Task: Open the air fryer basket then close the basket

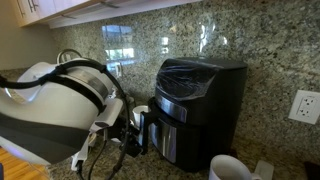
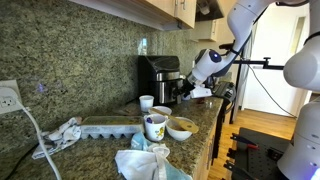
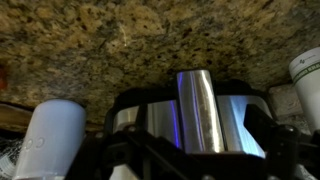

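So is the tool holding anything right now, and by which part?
Nothing is held. The tool is open at the front of the air fryer basket. In the wrist view its jaws stand to either side of the handle, not clamped on it.

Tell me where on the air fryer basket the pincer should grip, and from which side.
Grip the protruding handle at the front of the air fryer basket, not its flat glossy face. The handle sticks out as a narrow bar with silver trim, so the open pincer likely does best coming level from the front, one finger on each flank, ready to pull straight back.
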{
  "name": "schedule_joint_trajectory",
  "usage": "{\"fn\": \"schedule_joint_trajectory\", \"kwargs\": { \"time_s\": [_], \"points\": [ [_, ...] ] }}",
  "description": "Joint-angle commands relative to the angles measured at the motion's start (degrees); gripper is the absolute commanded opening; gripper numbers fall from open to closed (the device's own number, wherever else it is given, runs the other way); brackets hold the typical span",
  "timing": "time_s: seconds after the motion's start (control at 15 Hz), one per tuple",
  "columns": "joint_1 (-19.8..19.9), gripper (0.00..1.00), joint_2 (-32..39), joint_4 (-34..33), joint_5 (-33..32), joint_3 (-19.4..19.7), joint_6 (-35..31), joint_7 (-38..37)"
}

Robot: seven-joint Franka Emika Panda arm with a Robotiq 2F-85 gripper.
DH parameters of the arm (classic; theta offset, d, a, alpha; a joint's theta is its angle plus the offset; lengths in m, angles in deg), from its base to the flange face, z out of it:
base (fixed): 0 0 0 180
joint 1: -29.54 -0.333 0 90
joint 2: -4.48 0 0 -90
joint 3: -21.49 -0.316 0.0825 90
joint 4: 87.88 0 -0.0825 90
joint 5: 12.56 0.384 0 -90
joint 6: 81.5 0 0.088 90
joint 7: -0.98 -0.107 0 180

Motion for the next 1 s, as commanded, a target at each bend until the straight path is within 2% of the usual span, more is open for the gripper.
{"fn": "schedule_joint_trajectory", "kwargs": {
  "time_s": [0.0,0.33,0.47,0.93],
  "points": [
    [0.6,0.66,-3.3,1.9,1.0,0.1,-1.0,-0.5],
    [0.8,0.27,-3.0,1.8,0.3,-0.2,-0.9,-0.7],
    [0.9,0.16,-2.8,1.7,0.1,-0.5,-1.1,-0.6],
    [0.8,0.16,-3.0,2.2,0.8,-0.2,-1.7,0.3]
  ]
}}
